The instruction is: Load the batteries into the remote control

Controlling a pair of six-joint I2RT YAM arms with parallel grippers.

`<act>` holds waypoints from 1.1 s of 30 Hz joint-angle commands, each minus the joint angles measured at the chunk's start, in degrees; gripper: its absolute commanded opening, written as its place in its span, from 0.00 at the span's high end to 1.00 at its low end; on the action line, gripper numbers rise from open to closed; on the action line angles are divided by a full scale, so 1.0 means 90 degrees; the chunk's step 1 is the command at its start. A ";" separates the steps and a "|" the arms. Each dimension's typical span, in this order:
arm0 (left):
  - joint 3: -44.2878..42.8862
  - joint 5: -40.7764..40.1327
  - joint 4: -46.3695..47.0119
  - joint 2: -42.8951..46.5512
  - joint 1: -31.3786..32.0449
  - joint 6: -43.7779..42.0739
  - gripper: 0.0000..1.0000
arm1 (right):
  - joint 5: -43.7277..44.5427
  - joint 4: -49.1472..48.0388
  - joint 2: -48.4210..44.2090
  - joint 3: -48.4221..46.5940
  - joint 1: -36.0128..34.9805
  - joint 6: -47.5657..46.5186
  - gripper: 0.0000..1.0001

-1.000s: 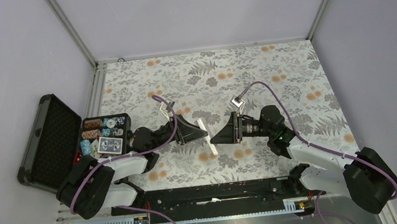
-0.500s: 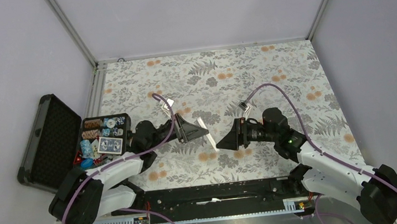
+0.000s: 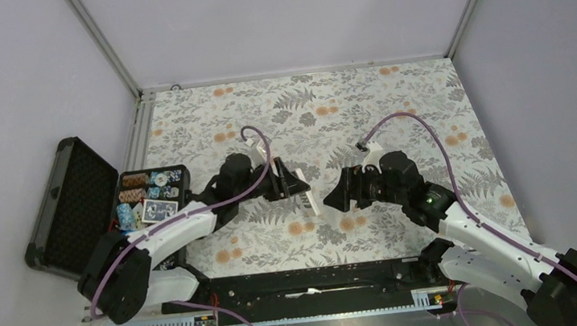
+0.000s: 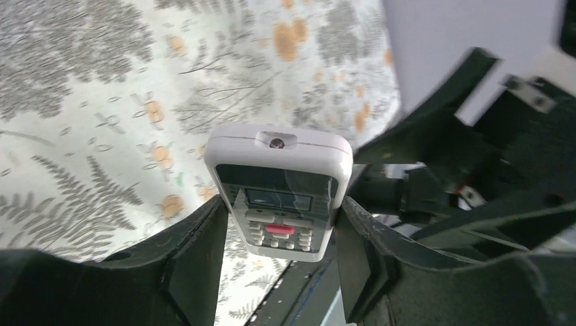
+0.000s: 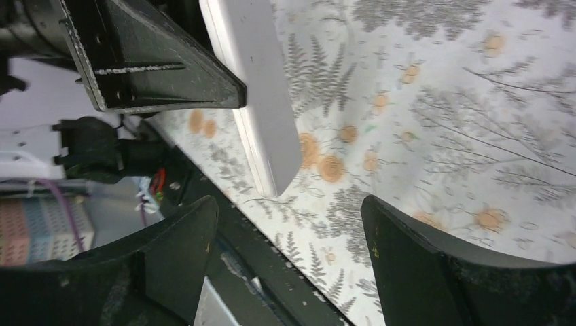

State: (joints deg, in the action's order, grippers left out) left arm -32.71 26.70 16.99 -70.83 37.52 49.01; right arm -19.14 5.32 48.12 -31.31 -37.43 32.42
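The left gripper (image 4: 278, 227) is clamped on the remote control (image 4: 277, 178), one dark finger (image 4: 193, 255) pressed to each long side, near the middle of the flowered table (image 3: 392, 103); its wrist view shows the handset's face, a grey screen above a red button among pale ones, with the far end sticking out past the fingertips; the right gripper (image 5: 289, 238) stands spread wide just opposite, gripping nothing, the remote's white end close before its jaws and touching neither finger; off to the left lies a black case (image 3: 71, 204), lid open, with poker chips (image 3: 145, 180) and playing cards (image 3: 159, 213) inside.
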 commanded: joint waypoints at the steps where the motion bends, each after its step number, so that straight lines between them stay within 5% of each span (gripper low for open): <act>1: -0.0882 -0.1167 -0.1524 -0.0550 0.0236 -0.0611 1.00 | 0.1143 0.0692 -0.0122 -0.0315 0.0022 -0.0364 0.16; 12: -0.2615 -0.2027 -0.3411 -0.2059 0.0498 -0.0889 1.00 | 0.1585 0.0842 -0.0068 -0.0292 0.0021 -0.0517 0.18; 23: -0.3518 -0.2104 -0.3795 -0.3346 0.0712 -0.0870 0.99 | 0.1379 0.0846 -0.0070 -0.0254 0.0021 -0.0500 0.19; 33: -0.3583 -0.2153 -0.3792 -0.3688 0.0772 -0.0780 0.69 | 0.1450 0.0835 -0.0024 -0.0211 0.0019 -0.0535 0.16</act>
State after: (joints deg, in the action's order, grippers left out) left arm -63.29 9.17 -16.95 -103.02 44.16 42.11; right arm -6.70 13.13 47.79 -31.86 -37.43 28.64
